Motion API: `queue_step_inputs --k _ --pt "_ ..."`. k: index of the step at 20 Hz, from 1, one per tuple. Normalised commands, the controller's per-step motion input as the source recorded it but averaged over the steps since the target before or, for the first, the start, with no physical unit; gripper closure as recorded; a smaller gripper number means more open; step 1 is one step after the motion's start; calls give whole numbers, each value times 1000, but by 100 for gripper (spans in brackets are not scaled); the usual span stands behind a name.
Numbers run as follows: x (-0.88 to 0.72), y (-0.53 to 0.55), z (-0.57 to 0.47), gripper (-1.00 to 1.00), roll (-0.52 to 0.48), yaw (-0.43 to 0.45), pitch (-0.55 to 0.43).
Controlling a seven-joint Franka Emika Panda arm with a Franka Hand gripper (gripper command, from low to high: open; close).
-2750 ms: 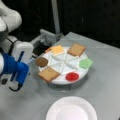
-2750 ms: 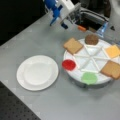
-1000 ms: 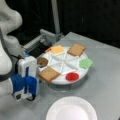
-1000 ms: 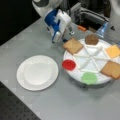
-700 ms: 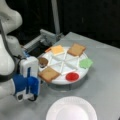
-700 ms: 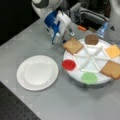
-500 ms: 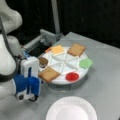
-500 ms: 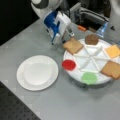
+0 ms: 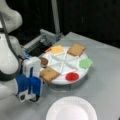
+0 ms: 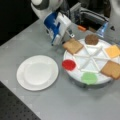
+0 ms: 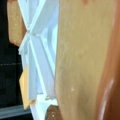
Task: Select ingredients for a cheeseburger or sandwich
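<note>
My blue and white gripper [image 9: 35,83] [image 10: 62,33] hangs at the rim of the round white sectioned tray [image 9: 62,80] [image 10: 75,72], right beside a tan bread square [image 9: 49,74] [image 10: 73,46]. That bread [image 11: 80,60] fills the right half of the wrist view, where no fingers show. In both front views the tray also holds the brown patty [image 9: 44,61] [image 10: 91,39], yellow cheese [image 9: 57,50] [image 10: 113,51], a second bread square [image 9: 76,49] [image 10: 111,69], the green leaf piece [image 9: 85,63] [image 10: 89,78] and the red disc [image 9: 72,76] [image 10: 68,65]. No stacked sandwich is in view.
A plain round white plate [image 9: 71,110] [image 10: 37,72] lies bare on the grey table beside the tray. A grey metal fixture [image 9: 42,40] [image 10: 90,15] stands behind the tray, at the table's dark edge. The arm's white body [image 9: 7,57] rises behind the gripper.
Since 2.8 s ago the gripper has come down and in toward the bread at the tray's rim. Over the last second it has hardly moved; no piece has shifted.
</note>
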Motion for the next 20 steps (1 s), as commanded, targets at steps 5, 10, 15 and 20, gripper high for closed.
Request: queue_step_inputs --k 5,10,15,20 --pt "383 -326 -243 100 241 162 -66" --pt "378 -315 -243 100 247 158 -81" --pt "373 -306 -243 100 248 158 -82" --pt "352 -302 -236 100 253 161 -82"
